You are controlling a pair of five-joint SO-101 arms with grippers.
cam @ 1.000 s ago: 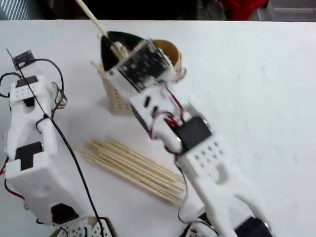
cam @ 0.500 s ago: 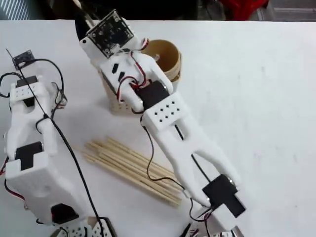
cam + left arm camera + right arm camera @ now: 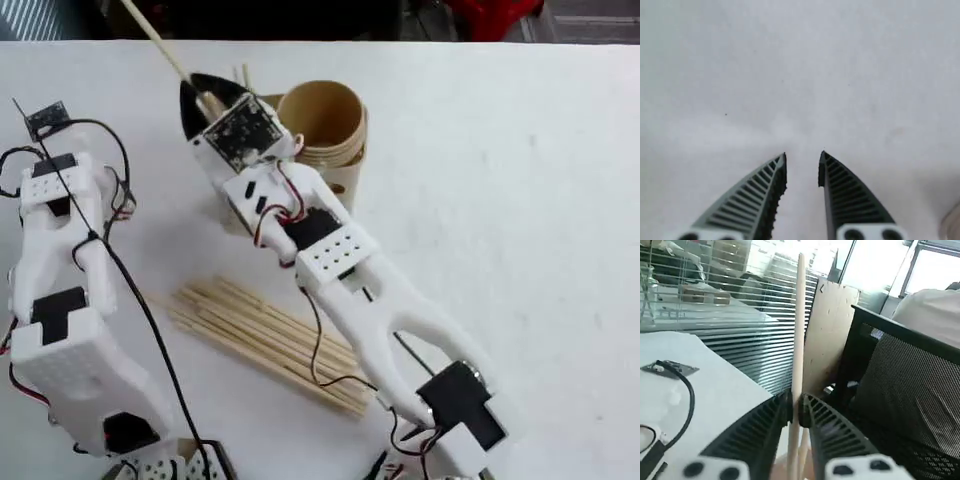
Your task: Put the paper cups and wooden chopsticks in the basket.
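The table (image 3: 520, 200) is smooth, matt white. The loose chopsticks (image 3: 270, 340) are pale bare wood, as is the single chopstick (image 3: 799, 315). The paper cups (image 3: 322, 115) are matt brown paper. The left gripper (image 3: 803, 156) has dark ribbed plastic jaws. The arm shells (image 3: 60, 345) are matt white plastic.

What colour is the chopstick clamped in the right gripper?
Pale, light-tan wood chopstick, held in the right gripper; clearest in the right wrist view.

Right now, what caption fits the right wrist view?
Right tool gripping a thin pale wooden chopstick before grey window blinds.
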